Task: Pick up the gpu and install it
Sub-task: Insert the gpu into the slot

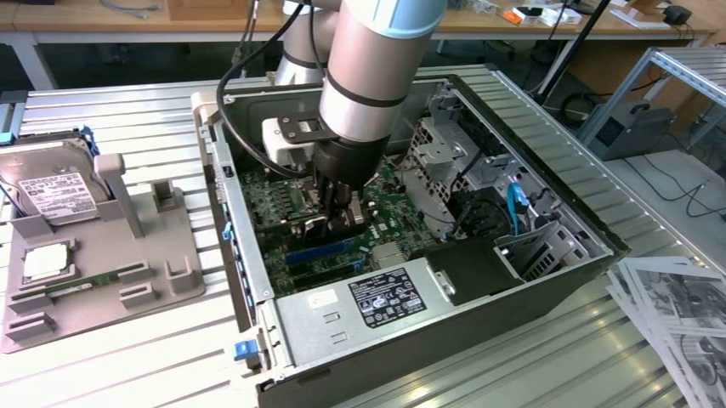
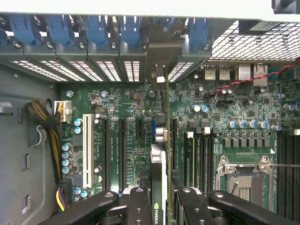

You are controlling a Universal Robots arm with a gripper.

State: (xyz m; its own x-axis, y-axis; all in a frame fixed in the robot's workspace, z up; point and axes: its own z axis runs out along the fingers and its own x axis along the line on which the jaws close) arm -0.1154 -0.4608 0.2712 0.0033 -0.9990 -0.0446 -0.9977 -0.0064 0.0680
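The pincer [image 2: 164, 202] is closed on the gpu [image 2: 158, 164]. One black finger [image 2: 139, 206] is on each flat side of the thin card. The gpu stands on its edge right above the motherboard [image 2: 126, 108], inside the open computer case [image 1: 545, 161]. It runs the same way as the long black slots [image 2: 123, 150] on the motherboard. I cannot tell if its lower edge touches the motherboard.

A white slot [image 2: 87, 145] lies on the motherboard beside the black ones. The metal square for the chip [image 2: 243, 173] sits on the motherboard too, on the other side of the gpu.

Past the far edge of the motherboard is the back wall of the case. The silver bracket [image 2: 161, 51] of the gpu reaches up to that wall, among the blue clips [image 2: 61, 28].

In the exterior view, the grey arm [image 1: 375, 76] comes down into the case over the motherboard. Well away from the motherboard, to the exterior view's left, a hard drive [image 1: 51, 191] stands on a grey tray [image 1: 114, 289]. Papers [image 1: 675, 314] lie on the exterior view's right, outside the case.
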